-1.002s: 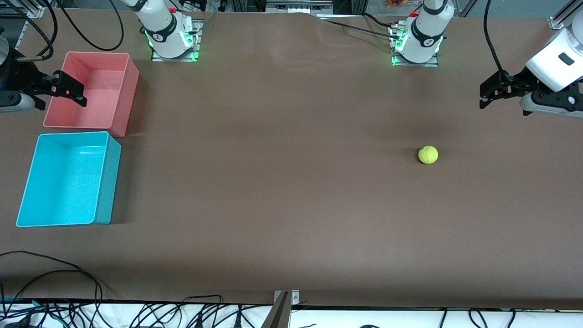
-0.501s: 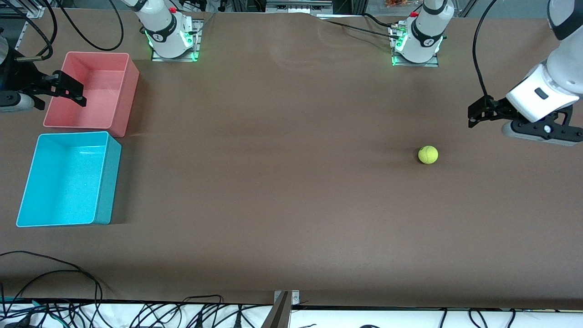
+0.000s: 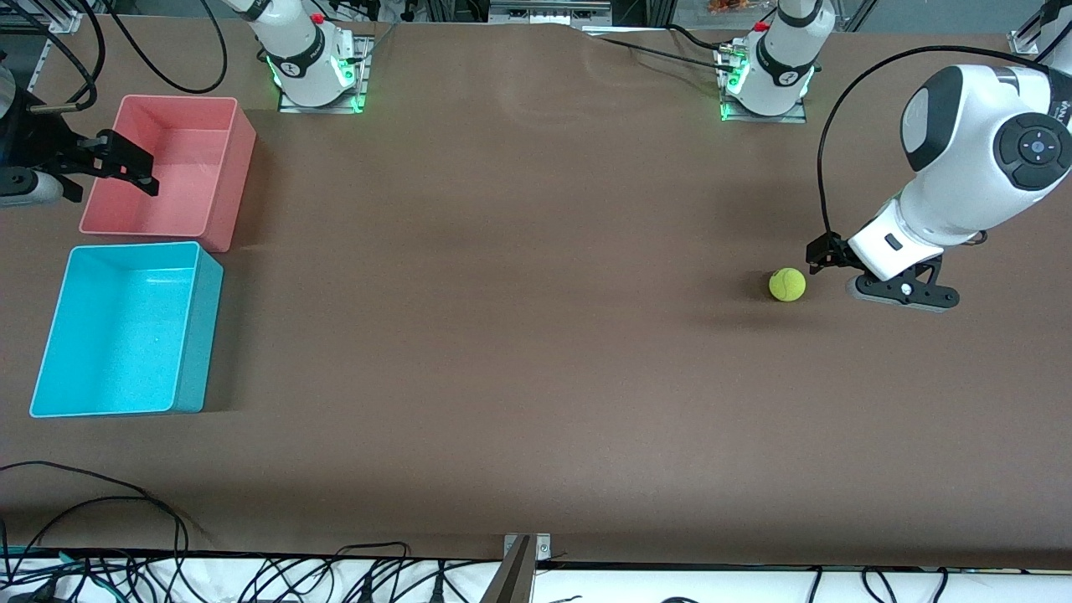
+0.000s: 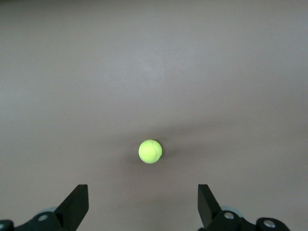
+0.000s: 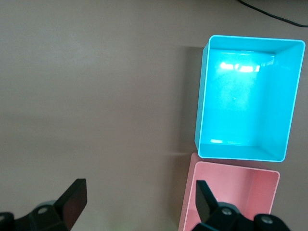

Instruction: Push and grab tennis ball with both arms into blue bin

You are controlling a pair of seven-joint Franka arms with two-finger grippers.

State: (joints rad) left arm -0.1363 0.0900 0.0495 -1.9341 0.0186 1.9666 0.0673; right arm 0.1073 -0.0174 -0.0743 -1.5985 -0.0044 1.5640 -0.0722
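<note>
The tennis ball (image 3: 787,285) lies on the brown table toward the left arm's end. My left gripper (image 3: 825,254) is well above it, a short way off toward the table's end. In the left wrist view the ball (image 4: 150,151) sits ahead of the open, empty left gripper (image 4: 142,207), in line with the gap and not touching it. The blue bin (image 3: 197,335) stands empty at the right arm's end and also shows in the right wrist view (image 5: 202,96). My right gripper (image 3: 138,167) waits open and empty over the pink bin's edge; it shows in its wrist view too (image 5: 139,202).
An empty pink bin (image 3: 226,176) stands right beside the blue bin, farther from the front camera; it shows in the right wrist view (image 5: 231,197). Cables (image 3: 126,519) lie along the table's front edge. Brown table surface stretches between ball and bins.
The left arm has swung down from over the table's end to near the ball, still well above the table. The ball has not moved. The right arm has not moved.
</note>
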